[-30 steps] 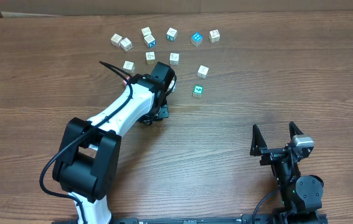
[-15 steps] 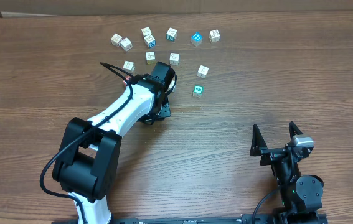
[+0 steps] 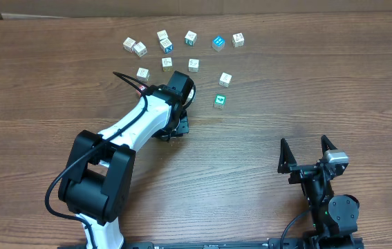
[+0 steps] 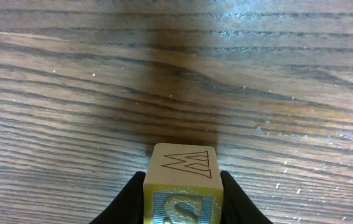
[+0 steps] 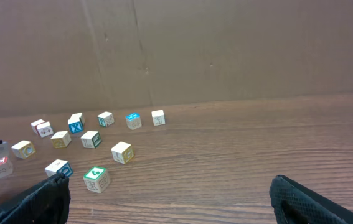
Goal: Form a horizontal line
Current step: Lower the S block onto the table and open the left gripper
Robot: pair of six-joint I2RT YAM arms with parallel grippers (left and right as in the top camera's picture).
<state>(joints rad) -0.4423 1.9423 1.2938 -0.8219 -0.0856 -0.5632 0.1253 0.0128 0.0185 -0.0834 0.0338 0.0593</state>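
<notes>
Wood-grain bench (image 3: 285,83) is backed by a cardboard wall (image 5: 226,50), and the loose letter cubes (image 3: 193,65) are scattered along its far side. No horizontal line is formed yet. One W cube (image 4: 181,167), with an S on its near face, is clamped between the jaws of the left pincer (image 4: 182,193), nearer the middle of the bench and apart from the rest. Whether it is touching the wood cannot be told, since it is hidden by the arm from overhead. The right pincer (image 3: 309,153) is set at the near edge, jaws spread wide, nothing between them.

If the W cube is released from a height, it may be tipped or bounced out of place. With no neighbour seen from the left wrist, the row could be started crooked. The teal-green cube (image 3: 219,101), lying near the arm, could be knocked if the wrist is swung toward it.
</notes>
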